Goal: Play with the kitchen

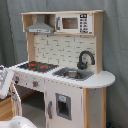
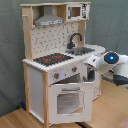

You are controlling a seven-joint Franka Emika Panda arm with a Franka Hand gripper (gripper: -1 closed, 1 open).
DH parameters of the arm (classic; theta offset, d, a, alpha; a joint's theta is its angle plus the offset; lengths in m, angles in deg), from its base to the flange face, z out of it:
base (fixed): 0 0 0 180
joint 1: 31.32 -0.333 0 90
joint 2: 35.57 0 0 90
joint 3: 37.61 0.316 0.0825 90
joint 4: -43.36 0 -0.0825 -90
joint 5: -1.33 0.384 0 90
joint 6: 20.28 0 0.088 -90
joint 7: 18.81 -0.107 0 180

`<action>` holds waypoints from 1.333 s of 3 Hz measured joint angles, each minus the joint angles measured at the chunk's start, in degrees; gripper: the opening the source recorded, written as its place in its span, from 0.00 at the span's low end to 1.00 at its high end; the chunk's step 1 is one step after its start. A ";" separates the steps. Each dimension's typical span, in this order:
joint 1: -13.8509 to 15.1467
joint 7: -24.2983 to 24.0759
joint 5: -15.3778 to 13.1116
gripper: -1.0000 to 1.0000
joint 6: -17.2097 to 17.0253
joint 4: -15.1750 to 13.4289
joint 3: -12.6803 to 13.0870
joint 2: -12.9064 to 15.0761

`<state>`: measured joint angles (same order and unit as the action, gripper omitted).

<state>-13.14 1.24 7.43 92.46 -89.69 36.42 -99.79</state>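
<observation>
While our white arm (image 2: 107, 62) hovers beside the tall white-and-wood toy kitchen (image 2: 57, 65), jaws unreadable, we judge reaching its front knobs (image 2: 65, 73) comes next.

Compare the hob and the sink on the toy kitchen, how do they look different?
The hob is a flat black panel with red rings, while the sink is a sunken grey metal basin. The hob sits under the grey hood; the sink sits under the microwave. A black tap curves over the sink; nothing stands on the hob. Both are set into the same white countertop.
</observation>
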 joint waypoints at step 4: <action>7.53 18.87 9.02 1.00 2.81 -0.01 -1.19 9.81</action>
<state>-5.60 20.11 16.45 95.28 -89.70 35.23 -89.99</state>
